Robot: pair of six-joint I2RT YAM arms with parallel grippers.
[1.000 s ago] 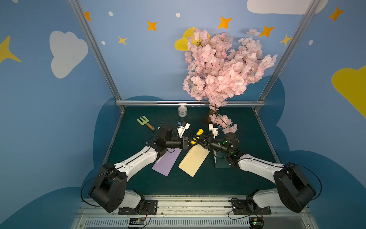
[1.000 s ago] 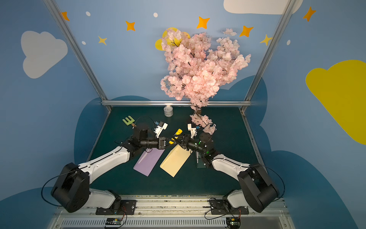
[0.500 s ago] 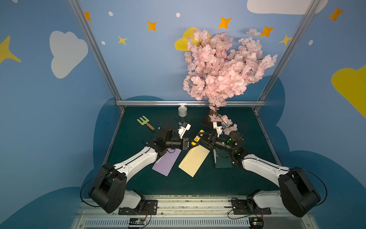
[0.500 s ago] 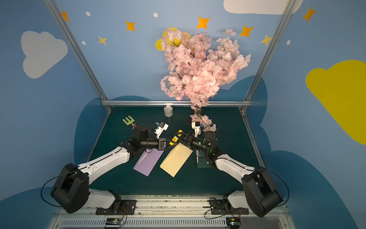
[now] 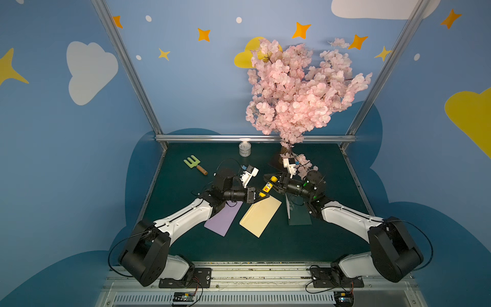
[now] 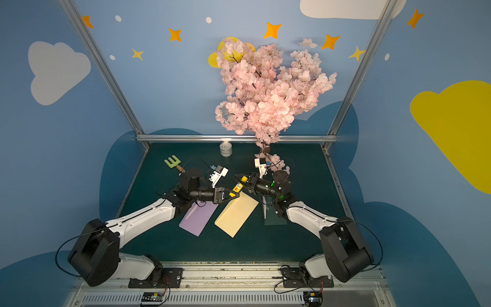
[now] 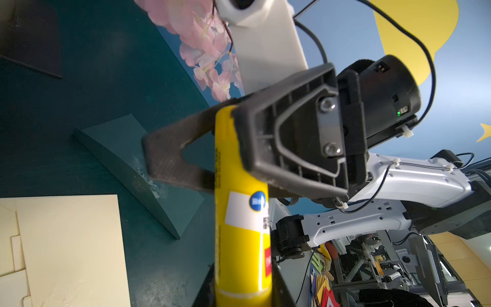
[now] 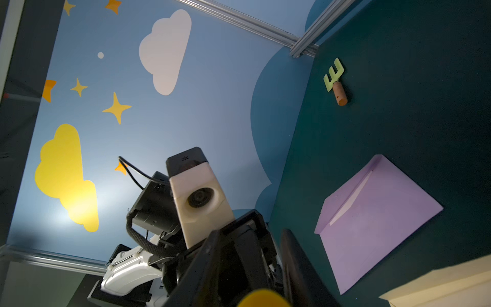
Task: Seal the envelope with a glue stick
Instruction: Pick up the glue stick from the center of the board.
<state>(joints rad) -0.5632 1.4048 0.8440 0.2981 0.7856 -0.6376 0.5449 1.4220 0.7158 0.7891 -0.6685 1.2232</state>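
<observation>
1. In both top views the glue stick [image 5: 267,187] hangs tilted in the air, between the two arms and over the far corner of the cream envelope [image 5: 260,216].
   - The left gripper [image 5: 261,196] is clamped on its lower end.
   - The right gripper [image 5: 271,182] meets its upper yellow end. The jaw gap is too small to read here.
   - The purple envelope [image 5: 223,219] lies just left of the cream one.
   - The green envelope [image 5: 299,212] lies under the right arm with one edge raised.
   - The fork [image 5: 195,166], can [image 5: 245,149] and tree [image 5: 297,87] sit further back.
2. The left wrist view is the only close look at the grip.
   - The stick [image 7: 239,239] runs up from the left fingers [image 7: 281,289], which are tight on its base.
   - The right gripper [image 7: 220,148] has one finger behind the top end and one in front, pinched on it.
   - The label band is readable as white with a blue dot.
   - This view also shows whitish smears on the green envelope [image 7: 143,180], which the top views don't resolve.
3. In the right wrist view only a blurred yellow tip of the stick [image 8: 263,299] shows, at the frame edge. Dark gripper parts surround it and I can't tell the grip from here. What this view adds is the purple envelope's [image 8: 372,226] flap crease and the fork [image 8: 336,79] unobstructed.
</observation>
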